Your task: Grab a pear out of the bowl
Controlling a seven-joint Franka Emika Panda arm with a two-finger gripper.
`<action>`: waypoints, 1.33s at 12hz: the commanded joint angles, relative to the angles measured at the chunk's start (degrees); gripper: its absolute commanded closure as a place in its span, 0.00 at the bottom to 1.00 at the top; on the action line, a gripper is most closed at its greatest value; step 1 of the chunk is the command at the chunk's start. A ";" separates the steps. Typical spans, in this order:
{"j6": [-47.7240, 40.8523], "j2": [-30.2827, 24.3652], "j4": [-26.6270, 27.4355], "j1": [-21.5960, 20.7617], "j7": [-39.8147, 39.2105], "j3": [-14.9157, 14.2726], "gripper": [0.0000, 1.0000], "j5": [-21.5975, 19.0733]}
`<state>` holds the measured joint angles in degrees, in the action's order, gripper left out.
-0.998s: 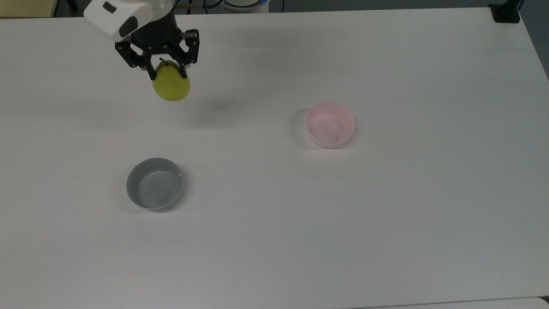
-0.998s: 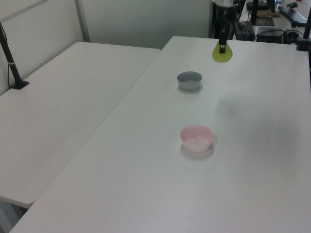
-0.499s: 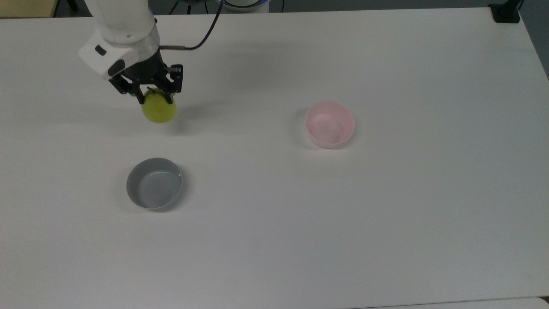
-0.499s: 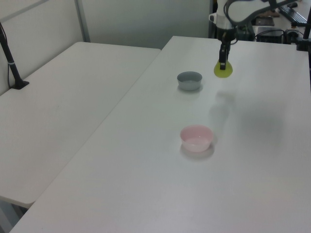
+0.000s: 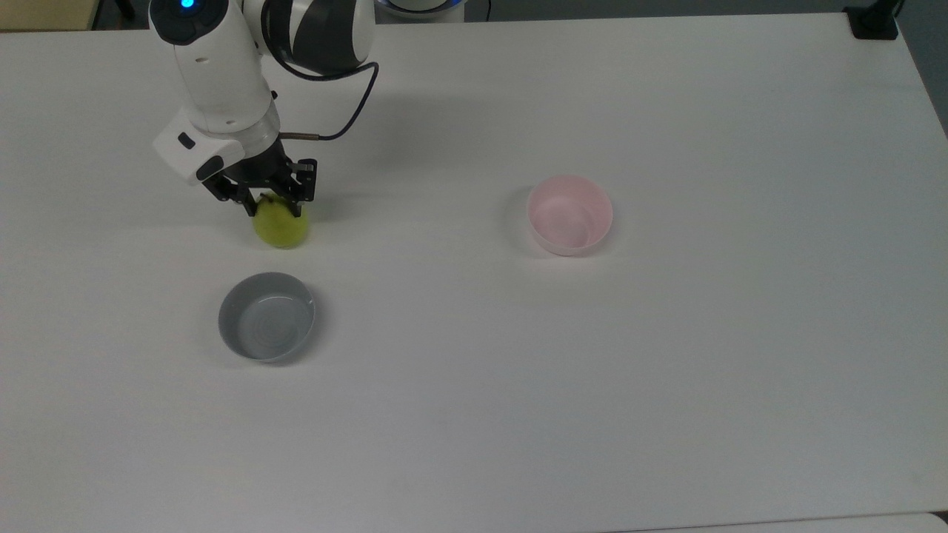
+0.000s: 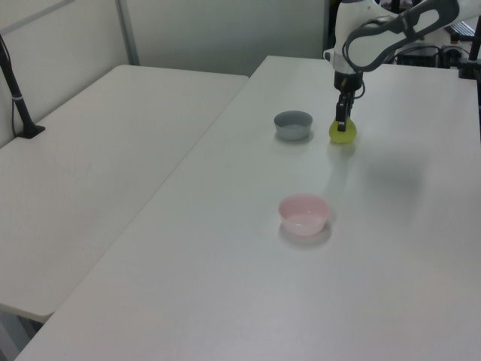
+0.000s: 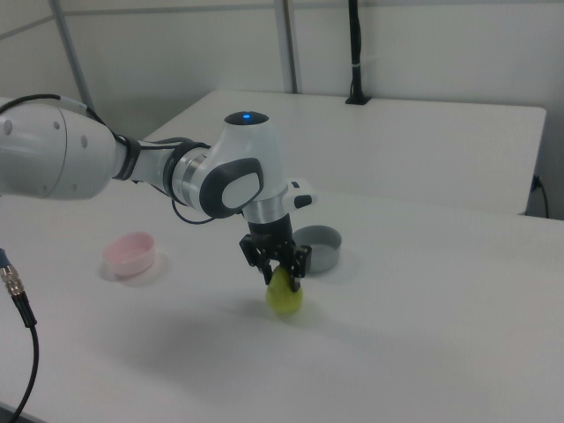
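Top view: we see the black two-finger gripper [image 5: 272,209] in the upper left of the frame, fingers closed on the top of the pear [image 5: 282,226]. Pear is a rounded, smooth yellow-green fruit, sitting at or just above the matte white table [image 5: 666,385]; we can't tell if its base touches.

Pink bowl [image 5: 569,215] sits right of centre in the top view, well apart from the pear. It's round with a glossy pale pink inside and a pale pink outer wall, nothing in it. Grey bowl [image 5: 266,316] is lower left, near the pear but not touching, round, smooth, shallow, also holding nothing.

Left view: gripper [image 6: 341,125] comes straight down onto the pear [image 6: 343,133] in the upper right, just beside the grey bowl [image 6: 293,124]; pink bowl [image 6: 304,214] is mid-frame.

Right view: the white glossy arm [image 7: 159,172] reaches in from the left, gripper [image 7: 280,273] clamped on the pear [image 7: 285,296] at centre, with the grey bowl [image 7: 319,248] behind it and the pink bowl [image 7: 130,253] at left.
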<state>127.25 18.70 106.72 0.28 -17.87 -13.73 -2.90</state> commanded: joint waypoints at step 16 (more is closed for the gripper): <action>-36.55 -21.33 -12.24 -4.06 12.56 6.07 0.00 1.49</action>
<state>90.89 -2.02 93.56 -3.20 -13.12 -11.10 -1.68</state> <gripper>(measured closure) 0.000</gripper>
